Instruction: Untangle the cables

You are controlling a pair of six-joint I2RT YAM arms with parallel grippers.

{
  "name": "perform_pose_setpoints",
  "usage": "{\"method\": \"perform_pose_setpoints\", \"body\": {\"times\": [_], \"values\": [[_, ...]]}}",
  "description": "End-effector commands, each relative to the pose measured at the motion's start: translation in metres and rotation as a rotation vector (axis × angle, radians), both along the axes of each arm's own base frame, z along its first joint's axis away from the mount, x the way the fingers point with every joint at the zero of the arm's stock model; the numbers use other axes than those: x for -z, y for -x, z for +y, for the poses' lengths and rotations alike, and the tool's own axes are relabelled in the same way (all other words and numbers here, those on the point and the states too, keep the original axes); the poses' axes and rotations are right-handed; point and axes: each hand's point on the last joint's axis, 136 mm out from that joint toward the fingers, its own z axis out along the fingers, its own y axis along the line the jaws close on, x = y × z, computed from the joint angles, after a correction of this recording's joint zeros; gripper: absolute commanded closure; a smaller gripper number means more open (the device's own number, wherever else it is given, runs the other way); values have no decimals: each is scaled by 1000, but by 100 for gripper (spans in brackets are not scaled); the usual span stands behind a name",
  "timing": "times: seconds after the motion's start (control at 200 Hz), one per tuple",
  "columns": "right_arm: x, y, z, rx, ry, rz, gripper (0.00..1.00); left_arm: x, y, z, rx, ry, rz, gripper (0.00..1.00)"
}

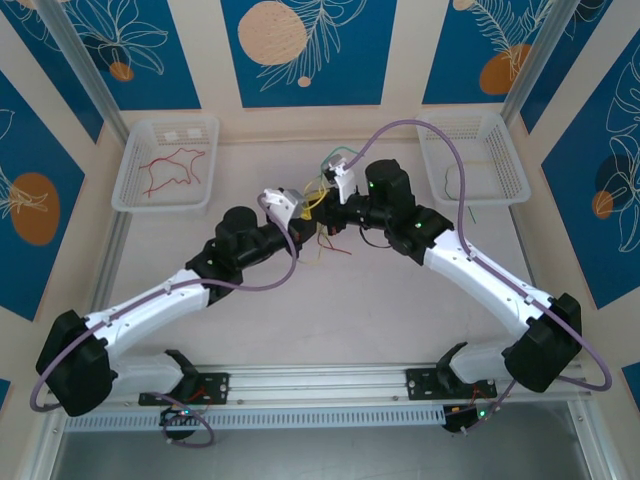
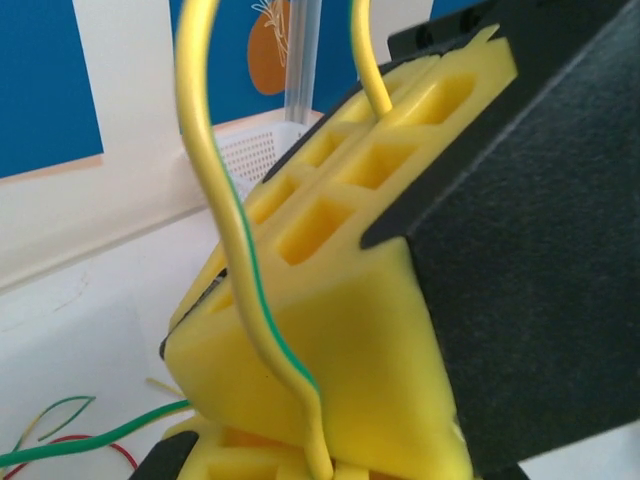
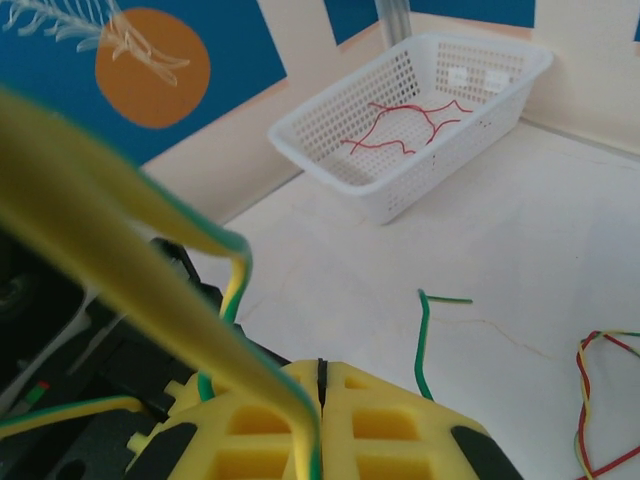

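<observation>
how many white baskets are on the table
2: the left basket at the far left corner holds red cables; the right basket sits at the far right corner.

You're working in a robotics lab test cell. A white table (image 1: 330, 320) is boxed in by blue printed panels (image 1: 305, 50) set between aluminium posts (image 1: 85, 70). The left arm (image 1: 160, 300) and right arm (image 1: 480, 270) are bolted to a metal rail (image 1: 320, 385) at the near edge. White plastic baskets (image 1: 165, 195) sit at the far corners.
</observation>
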Motion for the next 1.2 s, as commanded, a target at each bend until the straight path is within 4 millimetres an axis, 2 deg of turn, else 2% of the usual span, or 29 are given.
{"method": "perform_pose_setpoints", "body": {"times": [0.0,0.115,0.235,0.375,0.57,0.7,0.875,0.99,1.1,1.195], "values": [[29,38,12,-174,123,10,100,-43,2,7,-4,101,-105,100],[30,33,0,-104,161,-20,100,-43,4,13,-11,120,-110,100],[22,28,-17,-44,145,-22,100,-43,7,18,-12,125,-118,100],[18,30,-32,-25,124,-1,100,-42,9,21,-14,114,-116,100],[33,48,-29,-102,195,-21,100,-51,10,25,0,150,-119,100],[41,60,-22,-155,225,-43,100,-61,14,20,50,176,-117,100],[51,55,-21,-148,272,-29,100,-69,23,10,138,179,-120,100],[61,45,-26,-105,331,-18,100,-70,30,8,177,176,-128,100],[68,49,-23,-134,360,-3,100,-71,32,6,194,178,-133,100],[74,42,-32,-88,389,-7,100,-76,41,6,240,203,-152,100]]}}
